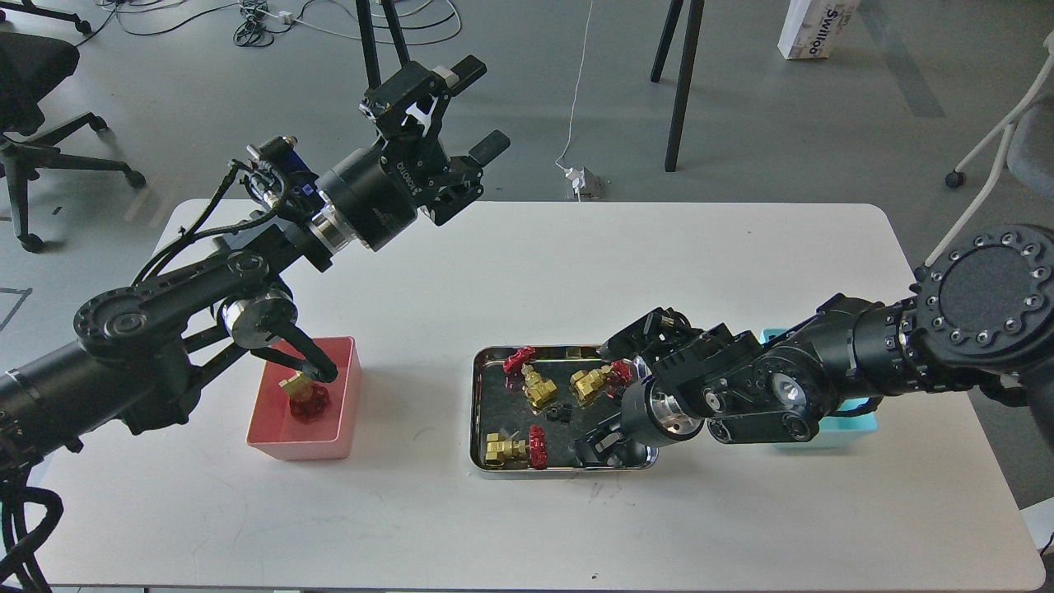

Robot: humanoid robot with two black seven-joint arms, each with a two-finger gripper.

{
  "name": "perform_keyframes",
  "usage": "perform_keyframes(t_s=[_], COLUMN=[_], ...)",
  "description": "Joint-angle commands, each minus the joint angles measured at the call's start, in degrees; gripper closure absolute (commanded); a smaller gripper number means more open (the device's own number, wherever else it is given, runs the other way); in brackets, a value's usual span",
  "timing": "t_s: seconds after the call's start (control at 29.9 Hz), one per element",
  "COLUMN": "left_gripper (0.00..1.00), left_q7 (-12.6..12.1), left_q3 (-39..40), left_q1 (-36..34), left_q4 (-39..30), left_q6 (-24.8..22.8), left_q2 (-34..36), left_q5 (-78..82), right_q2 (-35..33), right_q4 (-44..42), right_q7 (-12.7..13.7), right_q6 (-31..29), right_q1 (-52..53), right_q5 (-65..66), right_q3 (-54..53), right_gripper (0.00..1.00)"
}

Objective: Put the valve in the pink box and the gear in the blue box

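Observation:
Three brass valves with red handwheels lie in the steel tray (476,412): one at the back left (531,380), one at the back right (594,380), one at the front left (512,449). A fourth valve (303,397) lies in the pink box (298,447). A tiny black gear (561,412) sits mid-tray. My right gripper (599,449) is low in the tray's front right part, right of the gear; it is dark and its fingers cannot be told apart. My left gripper (475,107) is open and empty, high over the table's back left. The blue box (823,434) is mostly hidden behind my right arm.
The white table (527,272) carries the pink box at the left, the tray in the middle and the blue box at the right. My left arm's elbow hangs over the pink box. Chairs, stand legs and cables are on the floor beyond the table.

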State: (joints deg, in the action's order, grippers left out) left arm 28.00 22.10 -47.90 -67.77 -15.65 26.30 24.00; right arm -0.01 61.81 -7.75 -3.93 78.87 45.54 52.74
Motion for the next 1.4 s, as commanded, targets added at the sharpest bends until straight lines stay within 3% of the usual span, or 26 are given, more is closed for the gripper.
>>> perform_keyframes(t_s=[0.0, 1.37], left_gripper=[0.08, 0.07], left_q7=[0.0, 0.0], left_q3=[-0.04, 0.13], left_q1=[0.0, 1.05], left_q4=[0.54, 1.77], left_q6=[-0.08, -0.26], left_q2=[-0.11, -0.19], left_q5=[-0.01, -0.01], right_q2=[0.01, 0.01], right_q4=[-0.11, 3.05], right_q7=[-0.16, -2.53], right_q6=[0.94, -0.02], right_q1=[-0.21, 3.75], right_q5=[0.08, 0.78], right_q3=[0.08, 3.59], right_gripper=[0.46, 0.58])
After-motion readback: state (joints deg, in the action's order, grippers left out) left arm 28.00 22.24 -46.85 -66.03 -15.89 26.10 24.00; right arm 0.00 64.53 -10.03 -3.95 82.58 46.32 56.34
